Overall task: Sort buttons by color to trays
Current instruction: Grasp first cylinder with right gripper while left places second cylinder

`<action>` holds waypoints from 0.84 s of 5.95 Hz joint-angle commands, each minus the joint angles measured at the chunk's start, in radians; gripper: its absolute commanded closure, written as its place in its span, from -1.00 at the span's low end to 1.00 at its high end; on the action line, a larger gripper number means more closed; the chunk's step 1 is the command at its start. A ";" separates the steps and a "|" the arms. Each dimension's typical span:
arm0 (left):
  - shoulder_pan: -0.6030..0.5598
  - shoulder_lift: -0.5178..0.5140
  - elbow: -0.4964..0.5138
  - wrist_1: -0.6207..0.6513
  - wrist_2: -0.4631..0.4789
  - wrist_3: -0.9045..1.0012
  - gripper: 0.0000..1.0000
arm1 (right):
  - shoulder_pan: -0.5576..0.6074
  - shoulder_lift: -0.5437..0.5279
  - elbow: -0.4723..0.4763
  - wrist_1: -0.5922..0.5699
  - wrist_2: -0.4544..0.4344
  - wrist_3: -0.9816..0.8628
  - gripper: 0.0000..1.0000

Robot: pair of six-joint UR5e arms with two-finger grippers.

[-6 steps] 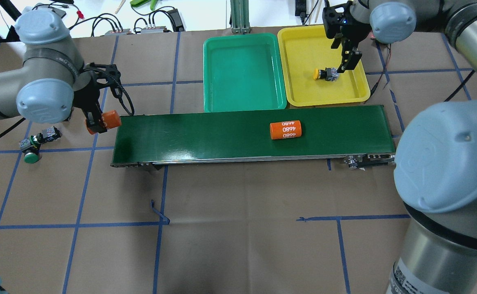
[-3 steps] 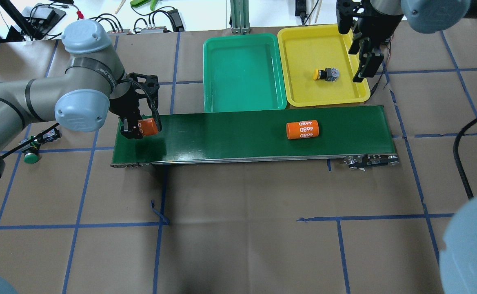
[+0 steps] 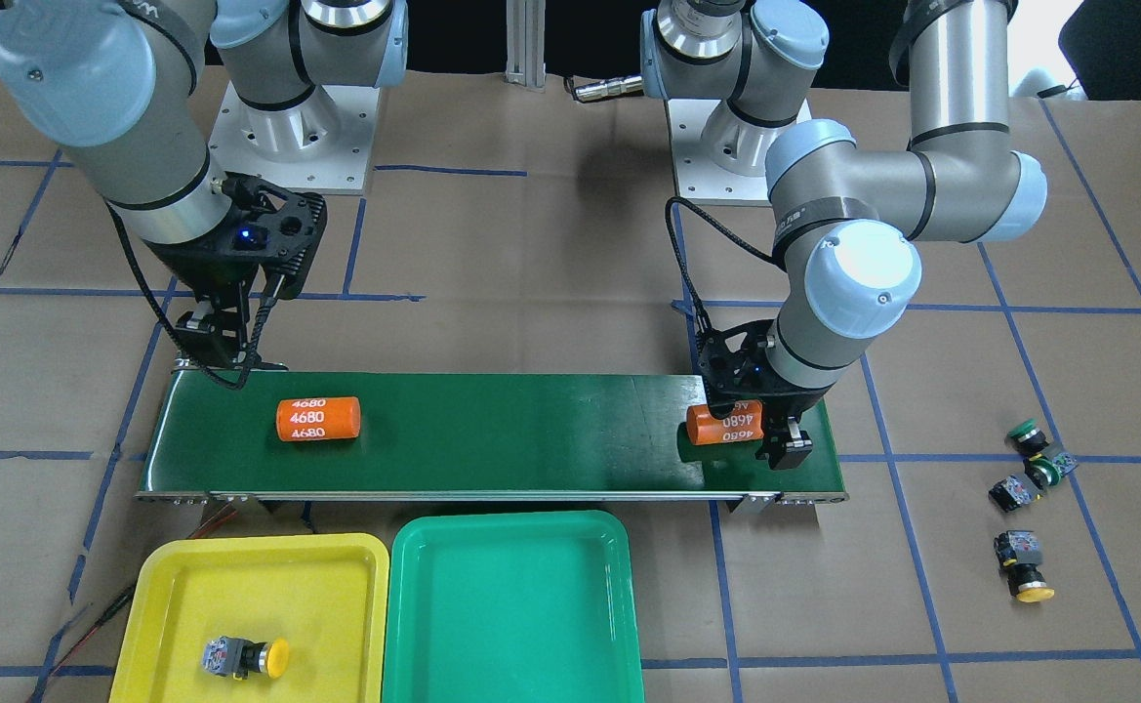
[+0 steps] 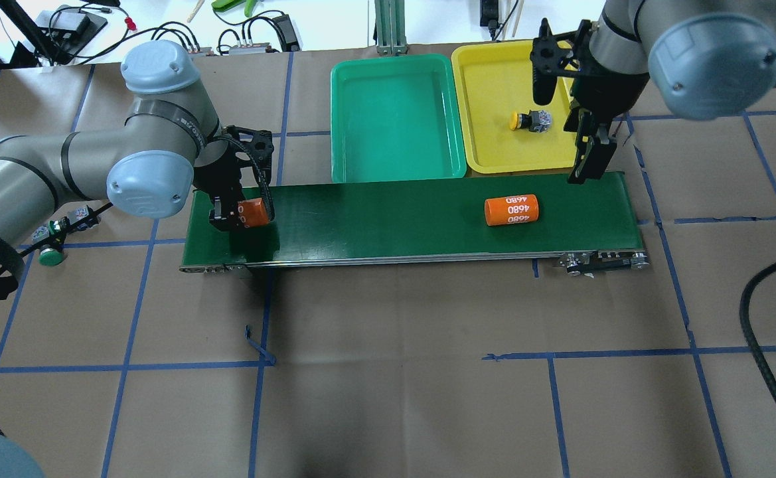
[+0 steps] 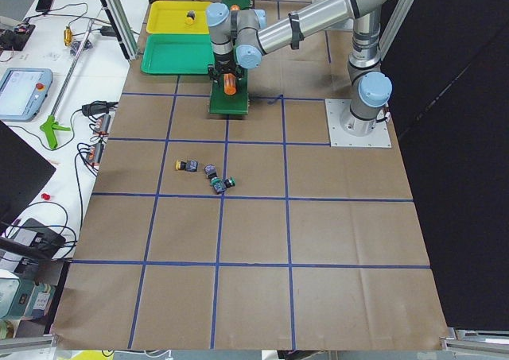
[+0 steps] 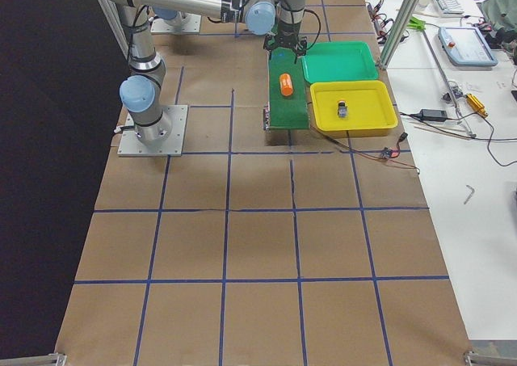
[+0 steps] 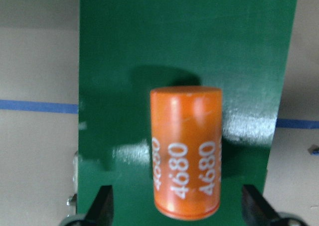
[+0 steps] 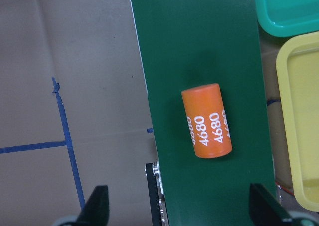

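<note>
The left gripper (image 7: 178, 210) is held wide apart around an orange cylinder (image 7: 186, 153) on the conveyor belt (image 7: 124, 61), the right gripper (image 8: 180, 208) is spread empty, one yellow button (image 4: 529, 121) is seen in the yellow tray (image 4: 494, 73) near the right gripper, and three buttons (image 3: 1011, 491) are seen well apart from the left gripper.

So there's a long dark-green conveyor belt (image 4: 414, 222) across the brown paper-covered table (image 4: 388, 372) (blue tape grid all over it). Two orange cylinders marked 4680 lie on the belt, one (image 4: 511, 210) toward the right, another (image 4: 253, 213) at the left end.
</note>
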 commanded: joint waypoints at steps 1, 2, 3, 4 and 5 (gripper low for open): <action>0.128 0.002 0.036 -0.002 0.000 -0.077 -0.96 | 0.050 -0.008 0.014 -0.013 0.000 -0.059 -1.00; 0.219 -0.014 0.056 -0.002 0.000 -0.099 -0.96 | 0.049 -0.014 0.015 -0.029 0.000 -0.141 -1.00; 0.274 -0.019 0.067 0.007 0.011 -0.172 -0.95 | 0.048 -0.017 0.017 -0.030 0.004 -0.134 -1.00; 0.313 -0.092 0.136 0.066 0.014 -0.223 -0.94 | 0.048 -0.017 0.008 -0.030 0.000 -0.133 -1.00; 0.330 -0.178 0.244 0.072 0.014 -0.348 -0.93 | 0.048 -0.017 0.006 -0.041 -0.002 -0.131 -1.00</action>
